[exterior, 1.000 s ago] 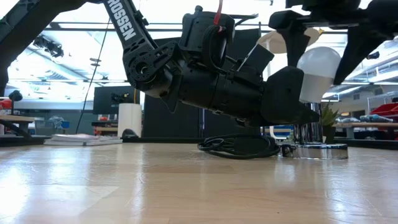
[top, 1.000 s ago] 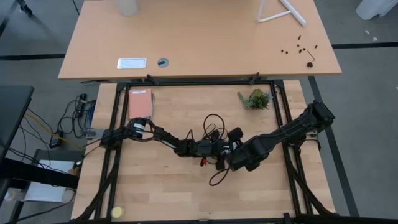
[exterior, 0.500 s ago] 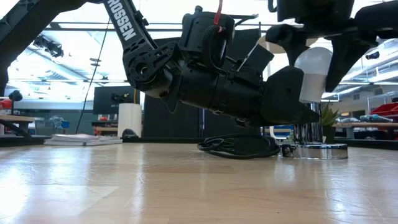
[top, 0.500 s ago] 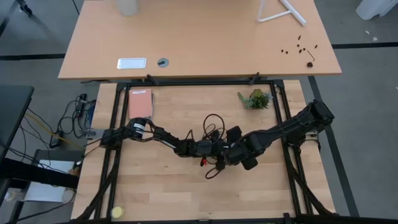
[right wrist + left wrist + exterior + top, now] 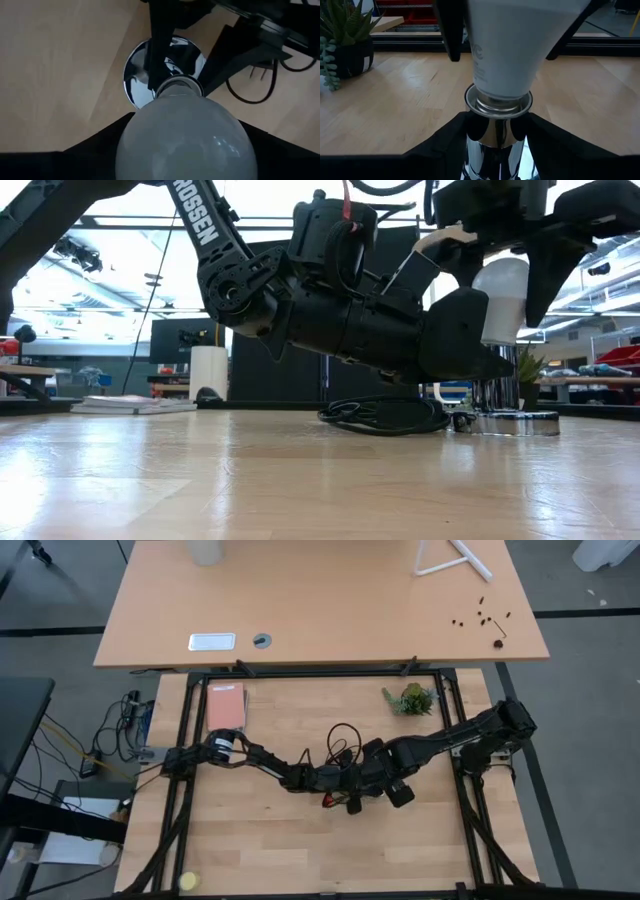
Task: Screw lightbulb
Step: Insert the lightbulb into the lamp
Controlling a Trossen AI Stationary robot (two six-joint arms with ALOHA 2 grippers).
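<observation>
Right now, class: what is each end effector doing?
Left end effector: closed on the chrome socket stem.
Right end effector: closed on the lightbulb.

Setting: robotics lab or workshop. Evidence, high view: wooden worktable (image 5: 300, 840) in a black metal frame (image 5: 186, 740) at centre, a second desk (image 5: 320, 610) across the top of the frame, loose cables (image 5: 110, 745) on grey floor at left. Low view: open room behind with ceiling light strips (image 5: 130, 240), a monitor (image 5: 170, 340) at left and shelving (image 5: 610, 365) at right.
</observation>
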